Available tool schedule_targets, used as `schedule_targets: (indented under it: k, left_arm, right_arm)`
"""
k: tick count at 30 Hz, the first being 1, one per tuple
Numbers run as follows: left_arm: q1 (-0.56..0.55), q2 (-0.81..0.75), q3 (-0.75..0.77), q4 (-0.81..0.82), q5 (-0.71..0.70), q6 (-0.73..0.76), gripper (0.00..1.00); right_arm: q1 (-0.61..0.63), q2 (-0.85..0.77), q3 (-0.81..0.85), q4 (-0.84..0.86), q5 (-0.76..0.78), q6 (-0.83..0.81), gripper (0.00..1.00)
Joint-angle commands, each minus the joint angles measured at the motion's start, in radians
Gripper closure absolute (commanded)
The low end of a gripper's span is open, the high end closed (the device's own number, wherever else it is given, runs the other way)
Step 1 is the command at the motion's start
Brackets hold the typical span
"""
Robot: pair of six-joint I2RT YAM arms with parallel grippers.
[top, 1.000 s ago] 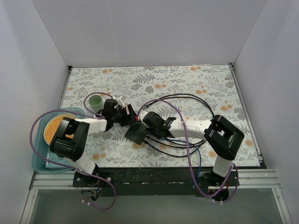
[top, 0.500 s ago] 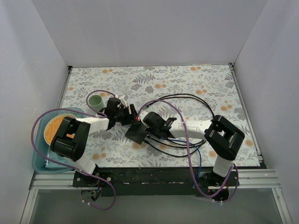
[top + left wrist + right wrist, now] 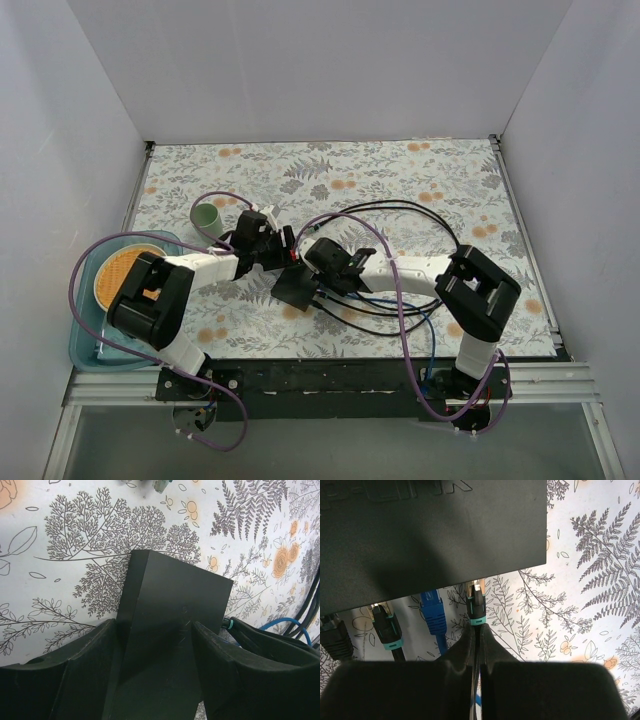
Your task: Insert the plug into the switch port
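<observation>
- step in hand: the last approach of the plug (image 3: pixel 476 605) to the box (image 3: pixel 430 530). its metal tip sits right at the box's long edge, and i judge it at most barely entered.
- the right fingers (image 3: pixel 492 652) are pinched narrow on the plug, just behind its teal collar.
- the left fingers (image 3: pixel 80 680) clamp the box from both sides, bracing it above the tabletop (image 3: pixel 400 170).
- next move, as i read it: a short straight push towards the box's edge, keeping the plug square while the left hold resists. any skew could catch the tip on the rim.
- along the same edge of the box lie a blue plug (image 3: pixel 432 615) and two black plugs (image 3: pixel 387 625). whether any is seated i cannot tell.
- hidden: the switch port itself. that edge of the box lies in shadow in the right wrist view and faces away from the left wrist view. in the top view the arms crowd over it.
</observation>
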Motion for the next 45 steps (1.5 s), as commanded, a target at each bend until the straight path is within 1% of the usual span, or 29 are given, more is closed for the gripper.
schedule_targets:
  k: [1,10,15,17,20,23,36,41,45]
  left_arm:
    - [-0.147,-0.039,0.031,-0.029,0.338,-0.09,0.43]
    - [-0.176,-0.04,0.037,-0.005,0.329,-0.09,0.46]
    - [-0.19,-0.045,0.043,-0.003,0.318,-0.09,0.48]
    - [-0.199,-0.042,0.049,-0.005,0.317,-0.087,0.51]
    - [-0.215,-0.027,0.052,-0.008,0.315,-0.078,0.63]
    - [-0.227,-0.011,0.055,-0.008,0.315,-0.075,0.65]
    - [-0.264,-0.019,0.028,0.024,0.329,-0.11,0.65]
    - [-0.264,-0.03,0.031,0.006,0.271,-0.105,0.65]
    - [-0.264,-0.025,0.043,0.011,0.259,-0.11,0.65]
  right_arm:
    - [0.022,0.021,0.102,0.368,-0.148,0.008,0.99]
    - [0.022,-0.01,0.053,0.434,-0.255,-0.045,0.99]
    - [0.022,-0.021,0.051,0.439,-0.271,-0.059,0.99]
    - [0.022,-0.024,0.048,0.445,-0.286,-0.065,0.99]
    - [0.022,-0.036,0.039,0.463,-0.294,-0.07,0.99]
    - [0.022,-0.047,0.039,0.477,-0.288,-0.073,0.99]
    - [0.021,-0.007,0.073,0.485,-0.238,-0.038,0.99]
    - [0.019,-0.028,0.046,0.487,-0.228,-0.028,0.99]
    - [0.021,-0.044,0.039,0.47,-0.222,-0.022,0.99]
